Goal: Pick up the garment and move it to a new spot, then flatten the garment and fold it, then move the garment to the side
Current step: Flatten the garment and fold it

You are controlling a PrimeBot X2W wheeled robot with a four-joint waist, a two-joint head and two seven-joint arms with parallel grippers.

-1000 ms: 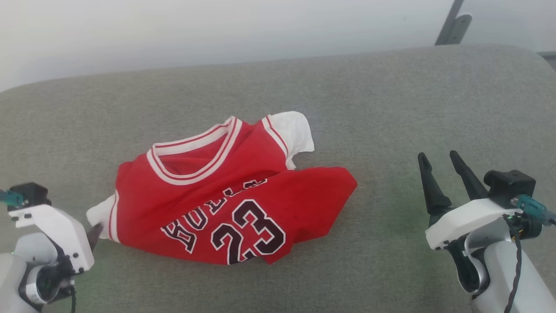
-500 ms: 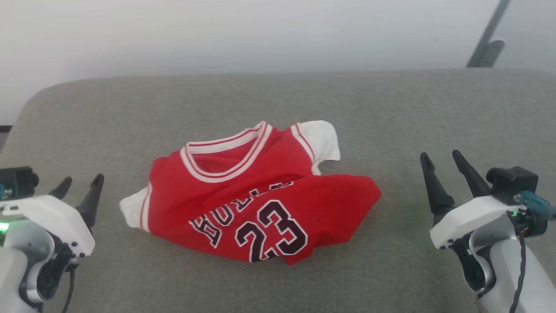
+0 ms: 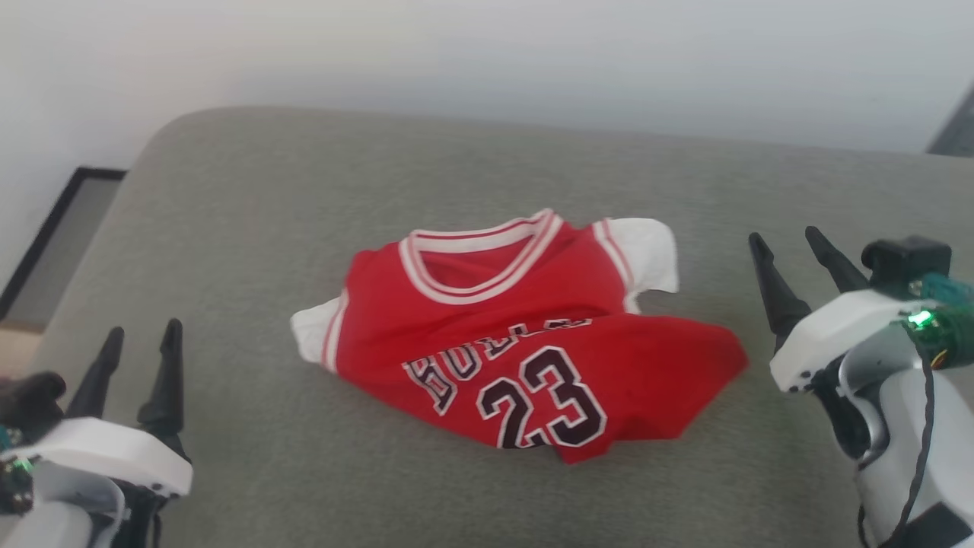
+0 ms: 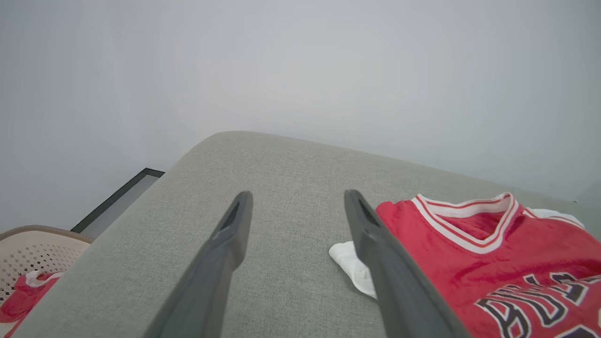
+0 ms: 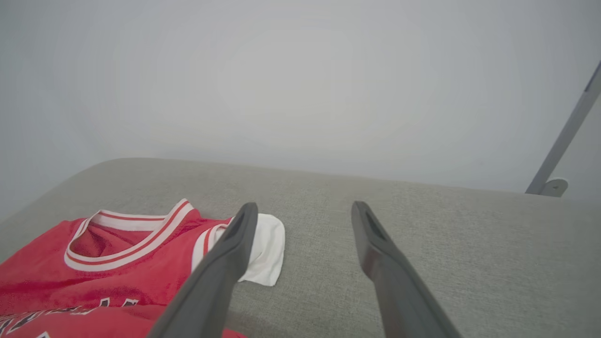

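Two dark-fingered pincers gape empty: left gripper (image 3: 144, 329) at lower left, right gripper (image 3: 782, 234) at right, flanking the rumpled red white-sleeved jersey shirt (image 3: 517, 335) mid-frame on a grey fabric-covered table top.

Garment (image 3: 487, 335) is cloth, table cover matt rough weave (basket (image 4: 28, 253) perhaps plastic).
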